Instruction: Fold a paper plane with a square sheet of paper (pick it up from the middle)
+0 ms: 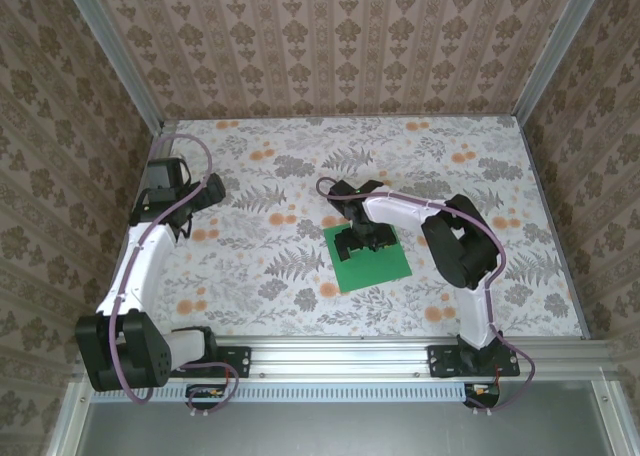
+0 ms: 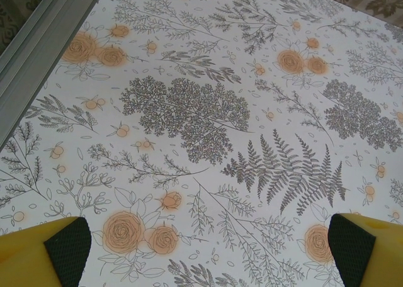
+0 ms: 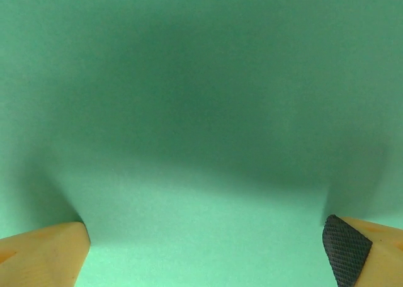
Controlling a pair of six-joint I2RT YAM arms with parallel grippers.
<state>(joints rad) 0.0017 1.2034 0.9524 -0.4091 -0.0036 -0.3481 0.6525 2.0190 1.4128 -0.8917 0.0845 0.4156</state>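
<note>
- Green paper first: the square sheet of paper (image 1: pixel 374 269) lies flat on the floral tabletop (image 1: pixel 260 276), a little right of the middle and nearer the near edge than the far wall.
- Being square, it has no long axis. Its edges are turned slightly askew to the near rail.
- The right gripper (image 1: pixel 362 241) hangs directly over the sheet's far half, close to its centre, with the arm reaching in from the right.
- In the right wrist view the right gripper (image 3: pixel 204 236) has its jaws spread wide. Green paper (image 3: pixel 201 111) fills the space between and beyond them, and nothing is pinched.
- Whether the fingertips already touch the paper cannot be told; they look very close.
- The left gripper (image 1: pixel 170 181) sits at the far left corner, well apart from the sheet. Its wrist view shows the jaws (image 2: pixel 208 252) wide apart over bare tabletop.
- As I judge it, the pick-up from the middle has not yet happened, and no fold is made.
- The right arm is plainly the nearer one. The coming move probably needs a straight descent and a pinch that bunches the thin paper up from its centre.
- A likely risk is the flat sheet sliding rather than lifting.
</note>
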